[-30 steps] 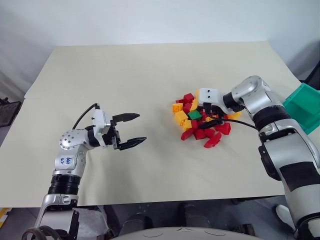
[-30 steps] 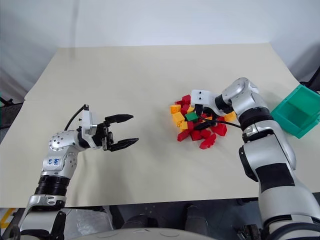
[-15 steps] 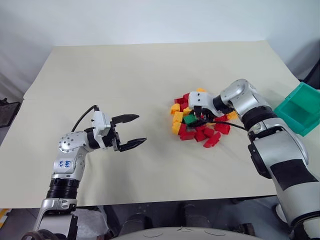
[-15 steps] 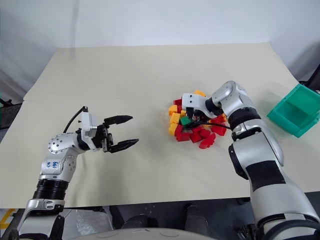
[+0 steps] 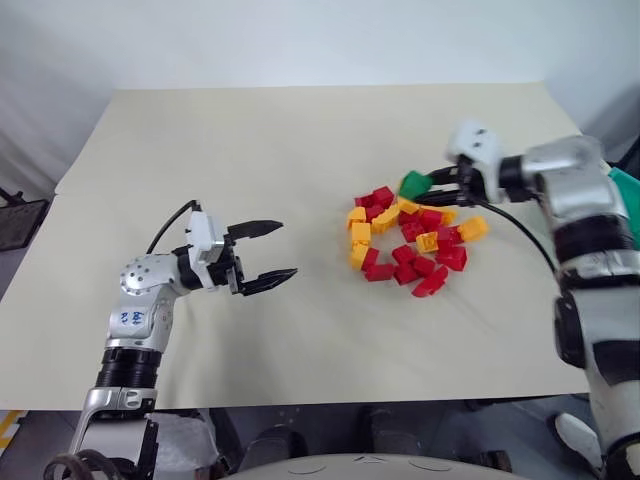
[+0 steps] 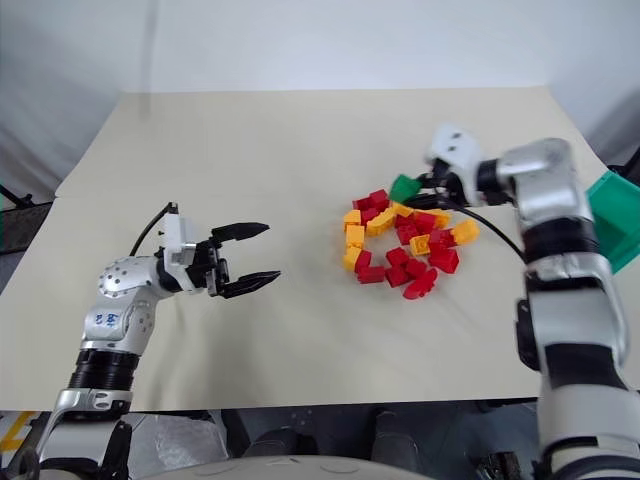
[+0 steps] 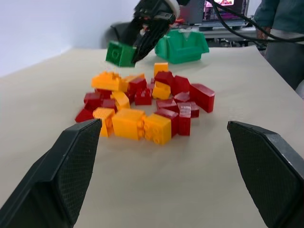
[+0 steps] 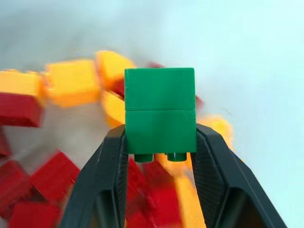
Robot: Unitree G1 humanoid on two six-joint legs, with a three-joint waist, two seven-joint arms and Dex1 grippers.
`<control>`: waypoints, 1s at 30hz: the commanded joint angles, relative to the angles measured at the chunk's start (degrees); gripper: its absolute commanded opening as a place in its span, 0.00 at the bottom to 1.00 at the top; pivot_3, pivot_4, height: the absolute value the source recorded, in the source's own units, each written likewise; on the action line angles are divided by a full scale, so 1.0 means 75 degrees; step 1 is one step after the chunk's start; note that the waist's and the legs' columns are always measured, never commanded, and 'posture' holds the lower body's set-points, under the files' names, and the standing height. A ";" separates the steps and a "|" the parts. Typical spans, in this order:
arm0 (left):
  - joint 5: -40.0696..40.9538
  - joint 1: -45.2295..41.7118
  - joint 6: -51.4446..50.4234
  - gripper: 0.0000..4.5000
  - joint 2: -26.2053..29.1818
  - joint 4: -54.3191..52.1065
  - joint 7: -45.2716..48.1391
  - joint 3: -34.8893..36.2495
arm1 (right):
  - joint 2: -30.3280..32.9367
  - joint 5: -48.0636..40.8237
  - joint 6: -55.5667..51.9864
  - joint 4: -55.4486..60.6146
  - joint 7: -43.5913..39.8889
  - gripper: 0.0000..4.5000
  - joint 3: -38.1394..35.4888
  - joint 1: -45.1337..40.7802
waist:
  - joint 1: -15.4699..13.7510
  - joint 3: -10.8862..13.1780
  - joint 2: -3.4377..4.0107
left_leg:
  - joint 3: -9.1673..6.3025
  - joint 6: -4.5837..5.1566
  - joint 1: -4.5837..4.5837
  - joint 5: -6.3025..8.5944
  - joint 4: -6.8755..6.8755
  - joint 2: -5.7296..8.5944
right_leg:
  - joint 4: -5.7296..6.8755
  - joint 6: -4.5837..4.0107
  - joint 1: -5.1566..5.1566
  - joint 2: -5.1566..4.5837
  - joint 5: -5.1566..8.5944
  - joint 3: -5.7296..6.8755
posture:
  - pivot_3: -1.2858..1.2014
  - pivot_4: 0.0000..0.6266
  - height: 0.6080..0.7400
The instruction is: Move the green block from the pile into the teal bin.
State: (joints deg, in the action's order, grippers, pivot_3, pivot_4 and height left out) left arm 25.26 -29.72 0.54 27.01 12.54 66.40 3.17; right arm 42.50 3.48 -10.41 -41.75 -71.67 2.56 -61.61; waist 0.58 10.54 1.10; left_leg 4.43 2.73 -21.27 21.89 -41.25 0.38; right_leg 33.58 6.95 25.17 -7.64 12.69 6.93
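The right gripper (image 5: 432, 184) has the green block (image 5: 414, 184) pinched between its two black fingers (image 8: 112, 161). The jaws are partly closed, one finger on each side of the block, with the studs at its lower edge in the right wrist view. The block is up in the air, just above the far side of the pile (image 5: 410, 240) of red and yellow bricks, and touches none of them.

The teal bin (image 6: 616, 215) sits at the right edge of the table (image 5: 250, 150), and the right arm covers part of it. It lies to the right of the held block, well apart from it, so I think the block must travel toward that edge next. The right arm is much nearer the bin than the left arm. I cannot see what is inside the bin.

The left gripper (image 5: 262, 252) hovers over the table's left half, about midway between the front and back edges. Its jaws are wide open and hold nothing.
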 commanded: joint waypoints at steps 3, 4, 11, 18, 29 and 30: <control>-0.0262 -0.0653 0.0003 1.00 -0.0359 0.0315 -0.0094 -0.0376 | 0.1049 -0.0591 -0.1904 0.2896 0.1281 0.32 -0.1656 0.1658 | -0.0081 0.0002 0.0003 | 0.0014 0.0000 0.0001 0.0000 0.0002 -0.0003 | 0.0002 0.0000 0.0004 0.0006 0.0000 -0.0001 | 0.52 0.24 1.00; -0.0333 -0.0808 -0.0022 1.00 -0.0505 0.0351 -0.0169 -0.0493 | 0.1217 -0.0686 -0.2280 0.3395 0.1585 0.32 -0.2120 0.2081 | -0.0147 0.0002 0.0003 | 0.0015 0.0000 0.0000 0.0000 0.0001 -0.0003 | 0.0004 0.0000 0.0005 0.0006 0.0000 -0.0001 | 0.52 0.24 1.00; -0.1019 -0.1842 -0.0130 1.00 -0.1597 0.0856 -0.1065 -0.1104 | 0.1614 -0.0833 -0.3845 0.5476 0.3320 0.32 -0.4432 0.4324 | -0.0267 0.0002 0.0001 | 0.0045 0.0005 0.0010 -0.0002 -0.0007 0.0000 | 0.0005 0.0012 0.0000 0.0010 -0.0007 -0.0026 | 0.52 0.24 1.00; -0.1486 -0.2867 0.0094 1.00 -0.2539 0.1917 -0.1541 -0.1376 | 0.1636 -0.0476 -0.3015 0.3739 0.5422 0.32 -0.4636 0.4246 | -0.0239 0.0005 -0.0004 | 0.0119 0.0034 0.0019 -0.0018 -0.0001 0.0004 | -0.0023 0.0018 -0.0002 0.0009 -0.0036 -0.0063 | 0.52 0.24 1.00; -0.1771 -0.3316 0.0493 1.00 -0.2949 0.2562 -0.1666 -0.1402 | 0.1816 -0.0100 0.0261 -0.2288 0.6608 0.48 -0.3044 0.1561 | -0.0046 0.0006 -0.0002 | 0.0141 0.0043 0.0026 -0.0026 0.0036 0.0002 | -0.0030 0.0020 0.0016 0.0013 -0.0038 -0.0084 | 0.52 0.24 1.00; -0.1785 -0.3270 0.0505 1.00 -0.2891 0.2512 -0.1691 -0.1374 | 0.1840 -0.0080 0.0357 -0.2514 0.6645 0.55 -0.2945 0.1382 | -0.0047 0.0006 -0.0002 | 0.0141 0.0043 0.0023 -0.0026 0.0036 0.0002 | -0.0031 0.0022 0.0018 0.0013 -0.0039 -0.0084 | 0.52 0.24 1.00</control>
State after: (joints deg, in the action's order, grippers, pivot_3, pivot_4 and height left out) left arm 12.10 -53.60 3.32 5.02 32.56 54.15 -7.85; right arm 53.49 2.95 -10.32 -60.17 -22.67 -19.63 -49.13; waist 0.23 10.58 1.09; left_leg 5.49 3.05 -21.12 21.69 -40.98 0.40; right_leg 33.35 7.13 25.31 -7.55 12.39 6.30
